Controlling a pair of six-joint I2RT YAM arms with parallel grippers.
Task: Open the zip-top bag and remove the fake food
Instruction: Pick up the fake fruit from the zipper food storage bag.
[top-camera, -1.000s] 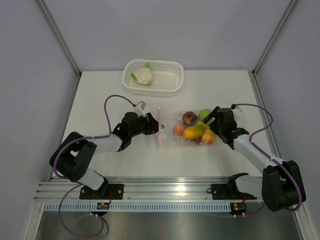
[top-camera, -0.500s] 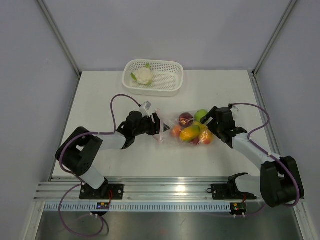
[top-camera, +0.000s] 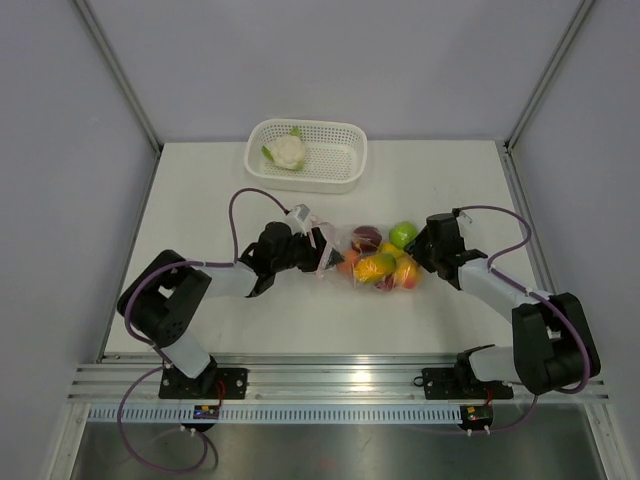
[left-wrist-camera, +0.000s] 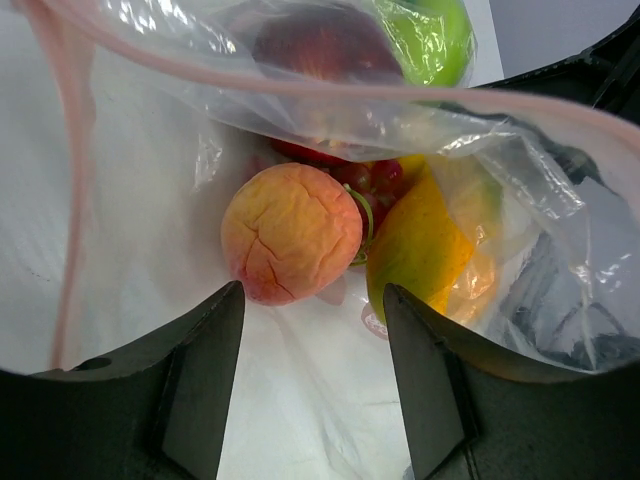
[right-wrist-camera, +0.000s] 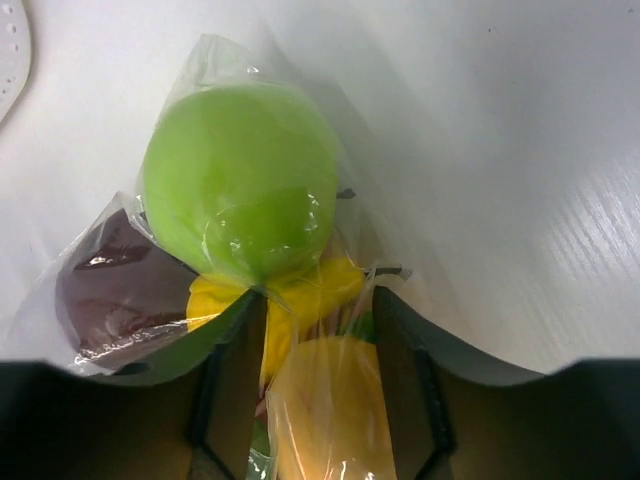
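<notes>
The clear zip-top bag (top-camera: 375, 258) lies mid-table with its pink zip strip (left-wrist-camera: 70, 170) at the left, its mouth open. Inside are fake food pieces: a peach (left-wrist-camera: 290, 232), a yellow-orange piece (left-wrist-camera: 425, 245), a dark red piece (left-wrist-camera: 320, 45) and a green apple (left-wrist-camera: 430, 35). My left gripper (top-camera: 320, 250) is open inside the bag's mouth (left-wrist-camera: 312, 300), just short of the peach. My right gripper (top-camera: 422, 250) is closing on the bag's closed end (right-wrist-camera: 320, 300), around a yellow-orange piece (right-wrist-camera: 325, 400) in the plastic, below the green apple (right-wrist-camera: 240, 180).
A white perforated basket (top-camera: 340, 165) stands at the back and holds a white cauliflower (top-camera: 288, 150). The enclosure's walls ring the table.
My left gripper has moved right, from outside the zip strip into the bag's mouth. The right gripper and the bag have shifted slightly left.
</notes>
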